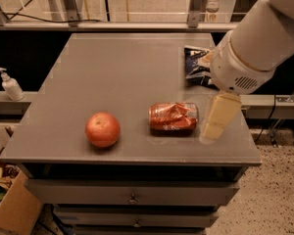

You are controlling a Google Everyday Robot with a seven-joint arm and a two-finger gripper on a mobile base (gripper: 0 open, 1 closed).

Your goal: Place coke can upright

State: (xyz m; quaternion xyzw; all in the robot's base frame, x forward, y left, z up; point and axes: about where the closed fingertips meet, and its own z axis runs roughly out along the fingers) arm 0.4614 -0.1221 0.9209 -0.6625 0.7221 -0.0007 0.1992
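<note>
One coke can (pixel 173 117) lies sideways, fingers (pixel 217 117) just beside it (openness: fully open).

On the flat grey table (pixel 112 72) are counted: one dented red metal coke can (pixel 173 117), one round red-orange fruit (pixel 102 129), one dark blue snack bag (pixel 196 62). One white plastic pump bottle (pixel 11 85) is noted off-table. One cream gripper (pixel 213 126) is recorded just beside the can.

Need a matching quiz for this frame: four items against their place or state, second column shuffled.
1. coke can
2. red-orange fruit
3. snack bag
4. gripper

A. back right, partly hidden by the arm
B. lying on its side
C. front left of the table
D. just right of the coke can

Pairs: 1-B, 2-C, 3-A, 4-D
</note>
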